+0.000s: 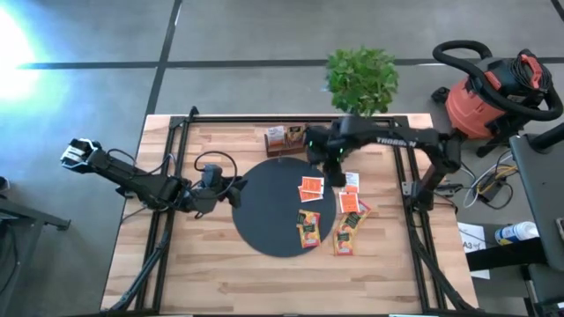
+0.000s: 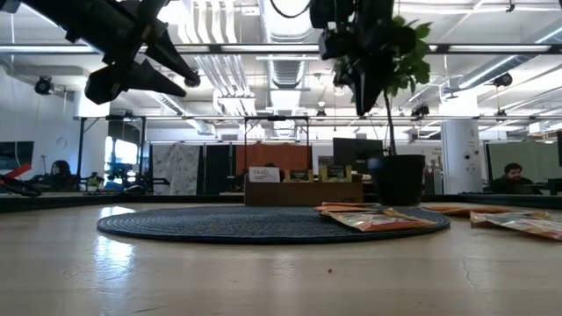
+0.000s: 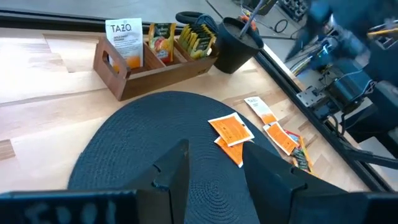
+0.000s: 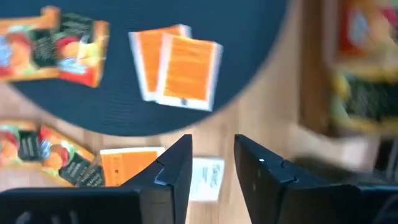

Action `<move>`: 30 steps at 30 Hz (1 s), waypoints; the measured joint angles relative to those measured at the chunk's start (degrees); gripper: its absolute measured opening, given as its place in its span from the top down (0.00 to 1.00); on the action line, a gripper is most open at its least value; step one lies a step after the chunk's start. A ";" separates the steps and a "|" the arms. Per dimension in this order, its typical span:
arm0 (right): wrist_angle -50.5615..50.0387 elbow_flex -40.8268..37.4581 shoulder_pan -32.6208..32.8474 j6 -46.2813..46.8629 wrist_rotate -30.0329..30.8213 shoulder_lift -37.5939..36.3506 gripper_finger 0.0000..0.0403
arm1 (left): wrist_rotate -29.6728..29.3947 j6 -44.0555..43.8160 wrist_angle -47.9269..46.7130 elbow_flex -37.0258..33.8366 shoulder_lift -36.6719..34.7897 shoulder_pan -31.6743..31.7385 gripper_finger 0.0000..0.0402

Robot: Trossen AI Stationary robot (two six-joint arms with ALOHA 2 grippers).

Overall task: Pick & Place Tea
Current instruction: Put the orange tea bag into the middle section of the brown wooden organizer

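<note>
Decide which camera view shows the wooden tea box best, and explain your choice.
The left wrist view: the wooden tea box sits sharp, its compartments and upright sachets visible. The high view shows it small beside the black mat; the low view shows only its front; the right wrist view shows a blurred edge.

The wooden surface carries a round black mat, a wooden compartment box, a potted plant, and several tea sachets beside the mat.
</note>
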 joint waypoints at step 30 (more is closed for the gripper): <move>38.94 -32.09 13.42 39.23 -23.37 -1.69 0.77 | 28.64 7.49 39.51 7.27 36.33 0.96 0.68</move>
